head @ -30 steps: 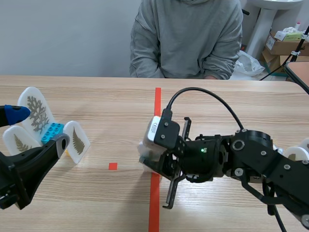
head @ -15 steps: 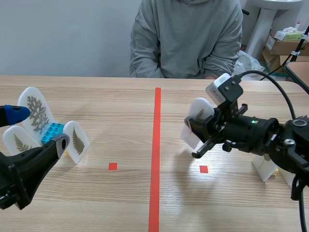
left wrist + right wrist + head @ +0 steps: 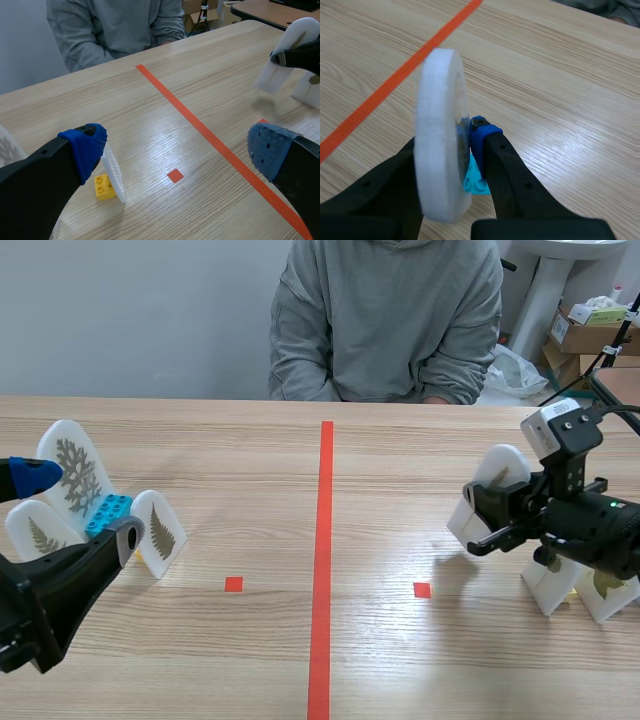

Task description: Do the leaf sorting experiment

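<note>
Two thick fingers of the right gripper (image 3: 452, 165) are clamped on the faces of a white leaf card (image 3: 440, 130), with a cyan brick (image 3: 474, 179) showing at its foot between them. From where I stand the card looks held upright and just clear of the table (image 3: 250, 640), on the right side, well past the red tape line (image 3: 322, 560). Just beside it, nearer the robot, two more white cards (image 3: 548, 585) stand on the wood. On the far left the left gripper (image 3: 176, 150) hangs with its fingers spread wide and nothing between them, close to three leaf cards (image 3: 75, 470) set on separate bricks. A person (image 3: 385, 320) sits across the table, arms folded in. I'd say this card is being sorted into the right-hand group. The next move calls for lowering it straight down beside those two without nudging them, then letting go.
</note>
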Robot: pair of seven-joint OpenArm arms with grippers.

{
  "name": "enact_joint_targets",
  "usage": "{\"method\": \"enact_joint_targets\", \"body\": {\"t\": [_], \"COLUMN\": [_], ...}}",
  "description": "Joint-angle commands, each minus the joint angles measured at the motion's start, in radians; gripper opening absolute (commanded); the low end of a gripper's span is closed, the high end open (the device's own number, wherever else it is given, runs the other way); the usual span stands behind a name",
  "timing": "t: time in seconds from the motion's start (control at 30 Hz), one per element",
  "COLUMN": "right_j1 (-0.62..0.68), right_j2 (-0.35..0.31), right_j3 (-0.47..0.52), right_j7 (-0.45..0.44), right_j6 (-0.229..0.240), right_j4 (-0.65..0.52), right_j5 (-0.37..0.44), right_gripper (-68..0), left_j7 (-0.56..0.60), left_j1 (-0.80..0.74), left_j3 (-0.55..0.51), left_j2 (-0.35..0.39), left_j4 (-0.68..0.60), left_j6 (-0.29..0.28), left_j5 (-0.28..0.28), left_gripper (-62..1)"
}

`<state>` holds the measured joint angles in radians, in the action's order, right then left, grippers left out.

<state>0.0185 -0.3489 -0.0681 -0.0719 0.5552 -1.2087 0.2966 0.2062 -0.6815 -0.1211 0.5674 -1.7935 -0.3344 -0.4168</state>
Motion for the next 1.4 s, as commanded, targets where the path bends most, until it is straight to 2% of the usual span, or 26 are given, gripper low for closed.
{"method": "enact_joint_targets", "body": {"t": [0.0, 0.47, 0.93, 1.1, 1.27, 1.37], "right_j1": [-0.001, 0.066, 0.068, 0.068, 0.068, 0.068], "right_j2": [-0.006, 0.011, 0.031, 0.031, 0.031, 0.031], "right_j3": [0.011, 0.031, 0.031, 0.031, 0.031, 0.031], "right_j7": [-0.015, 0.021, 0.022, 0.022, 0.022, 0.022], "right_j6": [-0.018, -0.143, -0.149, -0.148, -0.148, -0.148], "right_j4": [-0.010, -0.010, -0.010, -0.010, -0.010, -0.010], "right_j5": [0.011, 0.030, 0.029, 0.029, 0.029, 0.029], "right_gripper": [-62.9, -62.9, -61.7, -46.7, -39.7, -33.0], "left_j7": [0.013, 0.014, 0.013, 0.013, 0.013, 0.013], "left_j1": [0.003, 0.003, 0.003, 0.003, 0.003, 0.003], "left_j3": [0.005, 0.005, 0.005, 0.005, 0.005, 0.005], "left_j2": [-0.008, -0.008, -0.008, -0.008, -0.008, -0.008], "left_j4": [-0.021, -0.021, -0.021, -0.021, -0.021, -0.021], "left_j6": [-0.002, -0.002, -0.002, -0.002, -0.002, -0.002], "left_j5": [-0.006, -0.006, -0.006, -0.006, -0.006, -0.006], "left_gripper": [-0.7, -0.7, -0.7, -0.7, -0.7, -0.7]}}
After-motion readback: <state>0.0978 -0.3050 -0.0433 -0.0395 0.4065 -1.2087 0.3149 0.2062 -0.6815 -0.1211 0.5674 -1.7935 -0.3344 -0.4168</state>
